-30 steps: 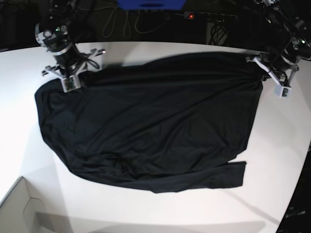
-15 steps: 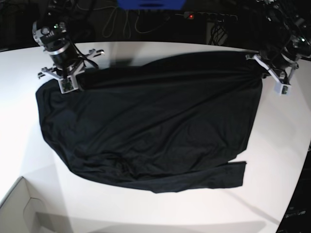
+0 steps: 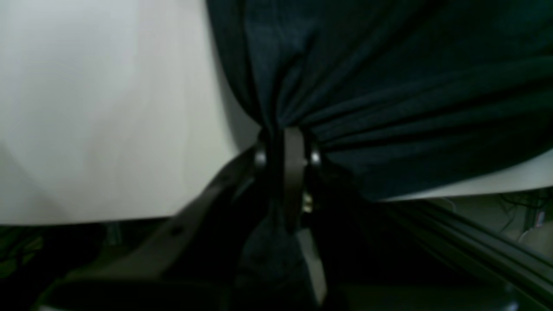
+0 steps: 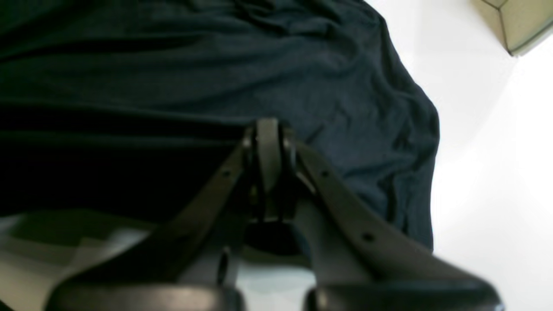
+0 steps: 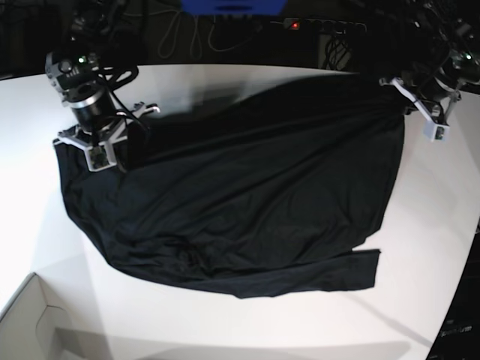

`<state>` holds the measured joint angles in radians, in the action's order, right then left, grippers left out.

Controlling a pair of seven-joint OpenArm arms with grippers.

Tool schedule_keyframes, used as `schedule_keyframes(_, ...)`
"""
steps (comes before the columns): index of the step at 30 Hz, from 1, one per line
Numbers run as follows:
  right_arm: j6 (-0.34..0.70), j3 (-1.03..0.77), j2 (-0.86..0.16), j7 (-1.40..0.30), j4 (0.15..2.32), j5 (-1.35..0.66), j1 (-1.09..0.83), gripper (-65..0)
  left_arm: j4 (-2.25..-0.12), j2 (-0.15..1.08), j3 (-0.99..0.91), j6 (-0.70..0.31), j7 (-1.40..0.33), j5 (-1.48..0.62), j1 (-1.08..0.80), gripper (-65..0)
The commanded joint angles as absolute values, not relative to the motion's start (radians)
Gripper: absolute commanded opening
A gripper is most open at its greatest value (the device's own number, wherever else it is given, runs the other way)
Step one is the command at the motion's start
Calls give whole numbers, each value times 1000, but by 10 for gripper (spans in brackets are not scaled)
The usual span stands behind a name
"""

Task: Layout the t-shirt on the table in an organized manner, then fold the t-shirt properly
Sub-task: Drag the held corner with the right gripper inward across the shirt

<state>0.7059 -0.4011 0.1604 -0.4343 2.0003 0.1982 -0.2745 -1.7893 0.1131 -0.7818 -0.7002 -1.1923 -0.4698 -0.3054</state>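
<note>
The black t-shirt (image 5: 240,195) lies spread over most of the white table (image 5: 225,322), a sleeve end at its near right. Its far edge is stretched taut between my two grippers and raised, throwing a shadow on the table behind it. My left gripper (image 5: 405,101) is at the far right corner; in the left wrist view this left gripper (image 3: 285,138) is shut on a bunch of gathered t-shirt (image 3: 389,86). My right gripper (image 5: 116,150) is at the far left; in the right wrist view the right gripper (image 4: 268,134) is shut on the t-shirt (image 4: 259,65) edge.
A pale box corner (image 5: 30,322) sits at the near left, also in the right wrist view as the box (image 4: 514,21). Behind the table are cables and a power strip (image 5: 296,25) with a red light. The table's curved edge runs down the right side.
My right gripper has shifted left and nearer with its corner of cloth. My left gripper moved slightly back. The shirt's far edge has lifted and pulled tighter.
</note>
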Motion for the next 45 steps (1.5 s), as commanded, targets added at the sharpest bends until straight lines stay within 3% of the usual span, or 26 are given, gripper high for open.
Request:
schedule_keyframes(1, 698, -395, 157, -406, 2017, 188, -262, -650, -1804, 127, -789, -698, -1182, -469, -308, -648)
schedule_keyframes(30, 698, -298, 157, -415, 1917, 303, -88, -649, -1804, 147, -789, -698, -1184, -463, -306, -648)
schedule_keyframes(32, 698, -298, 157, -415, 1906, 303, -77, -593, -1804, 147, -789, -698, -1184, -463, -306, -648)
schedule_keyframes(36, 698, -305, 157, -415, 1880, 305, -54, -402, -1804, 148, -789, -698, -1185, -463, -306, -648)
schedule_keyframes(40, 698, -306, 157, -415, 1885, 305, -81, -252, -1804, 147, -789, -698, -1185, -463, -306, -648)
schedule_keyframes(45, 698, -298, 157, -409, 1920, 305, -186, -225, -1804, 143, -789, -698, -1185, -463, -303, -648)
